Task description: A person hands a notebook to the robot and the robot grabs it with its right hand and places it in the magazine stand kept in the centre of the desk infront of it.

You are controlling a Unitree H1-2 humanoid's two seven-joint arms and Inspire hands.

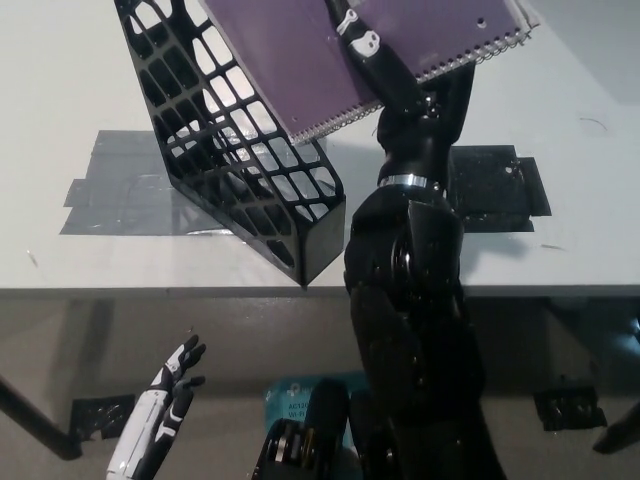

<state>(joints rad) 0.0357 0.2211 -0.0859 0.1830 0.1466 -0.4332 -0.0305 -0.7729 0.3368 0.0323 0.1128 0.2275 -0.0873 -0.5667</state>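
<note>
A purple spiral-bound notebook [300, 55] is held up over the desk at the top of the head view, its wire edge running along its lower right side. My black right hand [385, 75] is shut on it, one finger lying across the cover. The notebook's left part overlaps the top of the black lattice magazine stand [235, 165], which stands on the white desk [60, 100]; whether it touches the stand I cannot tell. My white left hand [165, 400] hangs open below the desk edge at the lower left.
Grey tape patches [110, 190] lie on the desk left of the stand and dark patches [500, 185] to the right of my arm. The desk's front edge [150, 291] crosses the picture. A teal object [290, 395] lies on the floor below.
</note>
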